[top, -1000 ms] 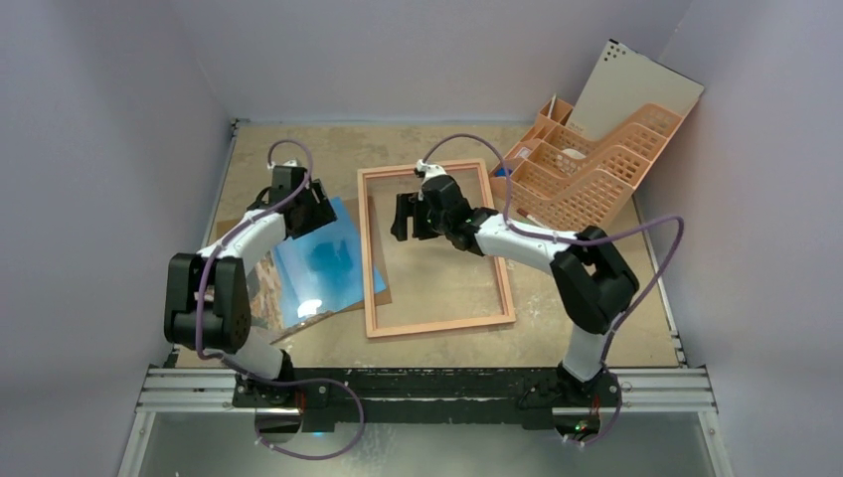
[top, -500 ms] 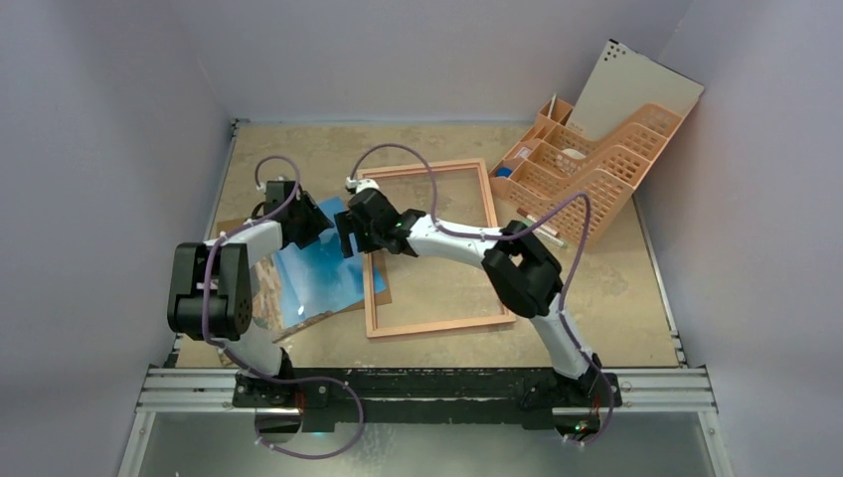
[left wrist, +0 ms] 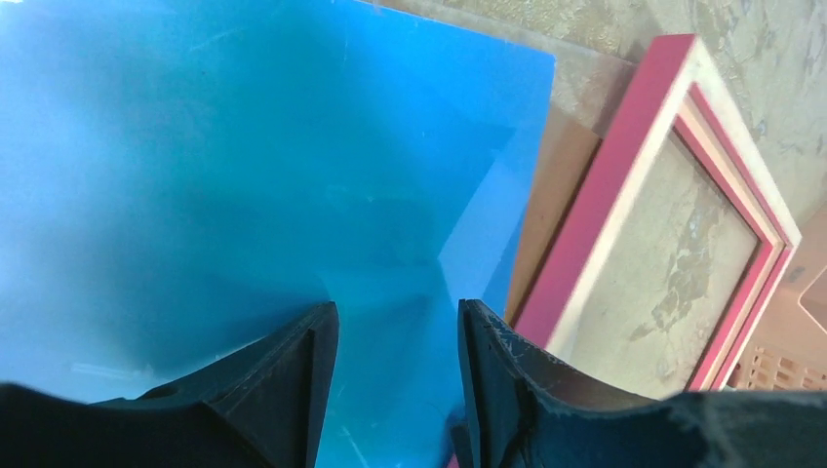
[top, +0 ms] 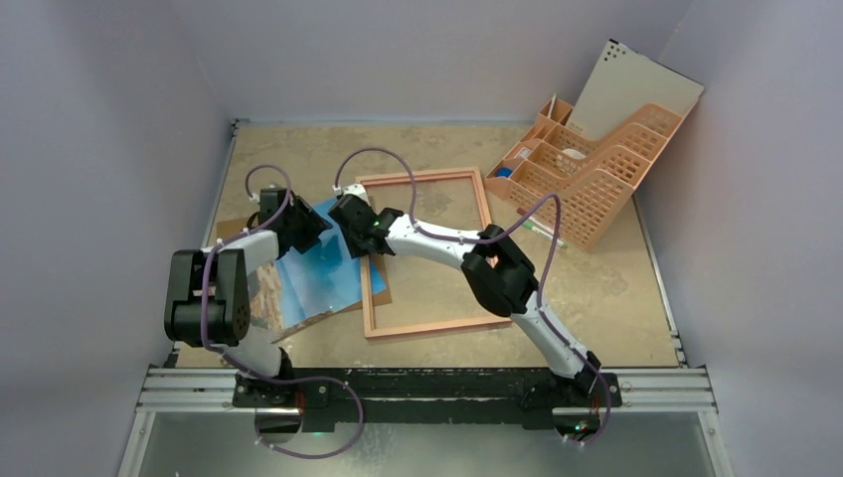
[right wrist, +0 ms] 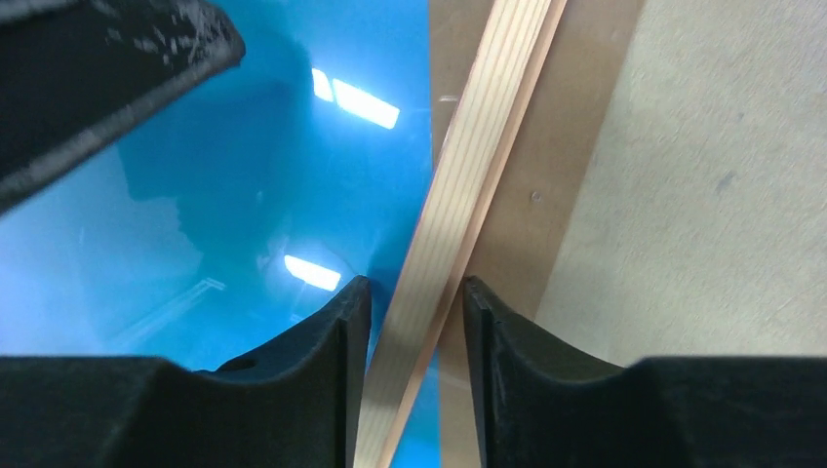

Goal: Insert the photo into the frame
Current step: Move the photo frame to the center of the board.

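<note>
The photo (top: 318, 273) lies blue side up at the left, on a brown backing board (top: 382, 289). Beside it lies the frame (top: 437, 326), pale wood side up. Its left rail overlaps the photo's right edge. My left gripper (top: 304, 227) stands on the photo's far part. In the left wrist view its jaws (left wrist: 395, 312) are apart over the bare blue photo (left wrist: 244, 175), with the frame's pink edge (left wrist: 614, 185) to the right. My right gripper (top: 354, 225) is at the frame's far left rail. Its jaws (right wrist: 417, 288) have closed in on that wooden rail (right wrist: 488, 127), which crosses them slantwise.
A peach plastic desk organiser (top: 587, 169) stands at the back right with a pale board (top: 626, 89) leaning in it. A pen (top: 542, 231) lies at its foot. Walls close in the table on the left, far and right sides.
My right arm swung left from over the frame's middle to its left rail, and its jaws narrowed around the rail. The left gripper shifted slightly left on the photo and narrowed a little.
</note>
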You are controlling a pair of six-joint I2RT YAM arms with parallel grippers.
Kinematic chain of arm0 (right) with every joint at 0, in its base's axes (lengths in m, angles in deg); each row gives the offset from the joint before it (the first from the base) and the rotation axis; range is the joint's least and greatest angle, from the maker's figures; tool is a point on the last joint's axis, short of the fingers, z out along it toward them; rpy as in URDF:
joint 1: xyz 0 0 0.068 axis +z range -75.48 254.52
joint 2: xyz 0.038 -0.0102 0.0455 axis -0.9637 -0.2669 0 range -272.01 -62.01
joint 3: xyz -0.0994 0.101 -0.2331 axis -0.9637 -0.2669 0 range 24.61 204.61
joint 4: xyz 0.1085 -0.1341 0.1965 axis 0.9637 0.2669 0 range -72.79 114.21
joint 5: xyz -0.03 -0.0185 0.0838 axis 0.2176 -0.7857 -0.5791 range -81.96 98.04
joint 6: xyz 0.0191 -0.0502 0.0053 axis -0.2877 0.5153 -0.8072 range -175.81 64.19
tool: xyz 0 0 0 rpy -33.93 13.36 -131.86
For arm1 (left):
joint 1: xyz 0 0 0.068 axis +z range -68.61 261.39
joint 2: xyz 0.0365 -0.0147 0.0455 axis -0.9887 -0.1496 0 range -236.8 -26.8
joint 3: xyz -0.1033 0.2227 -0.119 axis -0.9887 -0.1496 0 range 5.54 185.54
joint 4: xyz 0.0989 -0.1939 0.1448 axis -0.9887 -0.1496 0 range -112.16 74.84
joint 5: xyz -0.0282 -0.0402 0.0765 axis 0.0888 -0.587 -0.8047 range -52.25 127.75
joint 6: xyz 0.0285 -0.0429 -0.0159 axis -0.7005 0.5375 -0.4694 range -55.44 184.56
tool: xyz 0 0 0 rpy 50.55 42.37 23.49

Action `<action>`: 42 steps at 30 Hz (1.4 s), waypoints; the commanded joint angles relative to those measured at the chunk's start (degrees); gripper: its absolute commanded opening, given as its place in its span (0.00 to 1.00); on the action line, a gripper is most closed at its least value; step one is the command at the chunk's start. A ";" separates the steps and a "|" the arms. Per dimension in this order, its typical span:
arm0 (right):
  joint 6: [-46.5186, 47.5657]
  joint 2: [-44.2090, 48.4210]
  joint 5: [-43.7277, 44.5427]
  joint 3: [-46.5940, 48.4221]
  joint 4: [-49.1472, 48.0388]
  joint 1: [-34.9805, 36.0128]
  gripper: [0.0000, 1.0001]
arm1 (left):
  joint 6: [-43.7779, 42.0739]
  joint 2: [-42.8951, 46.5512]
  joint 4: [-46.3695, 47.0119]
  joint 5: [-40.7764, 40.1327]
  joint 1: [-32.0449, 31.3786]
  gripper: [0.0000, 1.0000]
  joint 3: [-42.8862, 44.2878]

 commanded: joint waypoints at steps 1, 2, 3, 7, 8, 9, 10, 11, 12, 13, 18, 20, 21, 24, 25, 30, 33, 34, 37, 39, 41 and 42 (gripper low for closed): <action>4.38 1.71 2.03 0.90 4.46 1.29 0.39 | 2.09 -0.13 0.88 2.50 0.73 0.51 -1.90; 4.93 2.17 2.08 0.48 4.13 1.26 0.36 | 2.17 -0.16 1.08 2.65 0.74 0.51 -1.99; 5.48 2.69 1.93 0.08 3.97 1.25 0.33 | 2.20 -0.13 1.27 2.81 0.79 0.51 -2.08; 6.33 4.04 0.09 -1.14 4.97 1.13 0.26 | 2.07 -0.08 1.25 3.02 0.91 0.51 -2.09; 6.83 4.28 0.18 -1.73 5.02 1.06 0.25 | 2.03 -0.08 1.13 3.02 0.92 0.51 -2.09; 7.55 4.55 -0.03 -2.19 5.32 0.90 0.24 | 1.96 -0.08 0.97 2.95 0.92 0.51 -2.09; 8.05 4.85 -0.01 -2.78 5.62 0.74 0.24 | 1.82 -0.12 0.79 2.85 0.92 0.51 -2.05; 8.59 5.29 0.06 -3.58 5.86 0.56 0.24 | 1.77 -0.16 0.54 2.77 0.96 0.51 -2.01; 9.14 5.86 -0.10 -4.52 5.95 0.40 0.24 | 1.68 -0.16 0.40 2.68 1.08 0.51 -2.00; 9.48 6.69 0.00 -5.95 5.99 0.28 0.24 | 1.68 -0.09 0.25 2.58 1.09 0.51 -2.00; 11.05 12.97 -0.55 -15.65 2.86 -0.35 0.25 | 1.40 -0.07 0.01 3.00 1.12 0.51 -1.55; 12.16 14.49 -0.27 -18.32 2.09 -0.54 0.25 | 0.85 -0.08 -0.49 2.98 1.13 0.51 -1.16; 12.69 15.20 0.10 -19.64 1.69 -0.70 0.26 | 0.53 -0.08 -0.75 2.96 1.13 0.51 -0.94; 13.00 16.68 0.42 -22.58 0.51 -1.64 0.26 | -0.37 0.00 -2.54 2.89 1.10 0.52 -0.34; 12.85 16.98 0.67 -23.11 0.17 -1.96 0.26 | -0.55 0.07 -2.91 2.88 1.09 0.52 -0.32; 8.12 16.49 3.31 -22.67 0.03 -3.81 0.29 | -0.92 0.27 -3.49 2.84 1.15 0.52 -0.42; 4.37 14.75 5.44 -19.97 0.97 -4.64 0.30 | -1.06 0.27 -3.58 2.82 1.12 0.52 0.11; 3.20 13.95 6.18 -18.54 1.55 -4.79 0.31 | -1.34 0.15 -3.56 2.95 1.10 0.52 0.85; 1.98 12.32 7.72 -15.44 1.91 -5.16 0.31 | -2.99 -0.91 -5.18 3.78 1.17 0.52 4.56; 2.68 11.07 7.62 -13.36 1.92 -5.47 0.31 | -4.32 -1.84 -6.14 4.67 1.10 0.52 7.34; 3.30 9.57 7.41 -11.51 2.42 -5.87 0.32 | -5.52 -2.80 -6.77 5.89 1.04 0.51 9.82; 3.72 9.23 7.41 -10.85 2.47 -6.02 0.32 | -5.94 -3.16 -6.90 6.56 1.09 0.51 10.84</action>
